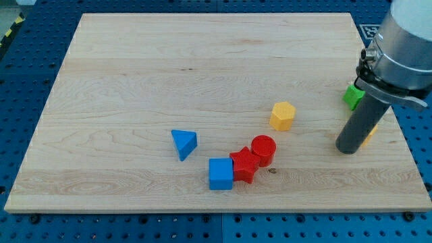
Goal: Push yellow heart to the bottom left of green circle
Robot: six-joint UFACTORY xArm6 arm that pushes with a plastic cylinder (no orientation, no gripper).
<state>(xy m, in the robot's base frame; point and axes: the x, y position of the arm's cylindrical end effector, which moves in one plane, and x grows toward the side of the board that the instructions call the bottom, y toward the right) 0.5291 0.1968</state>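
Note:
My tip (349,150) rests on the wooden board (169,67) near its right edge. The yellow heart (368,136) is almost wholly hidden behind the rod; only a yellow sliver shows at the rod's right side, just above and right of the tip. One green block (352,96) shows at the rod's left side, above the tip; its shape is unclear. The green circle is hidden behind the rod.
A yellow hexagon (283,115) lies left of the tip. A red circle (263,149), a red star (245,165) and a blue cube (221,173) form a touching row at the bottom middle. A blue triangle (183,143) lies further left.

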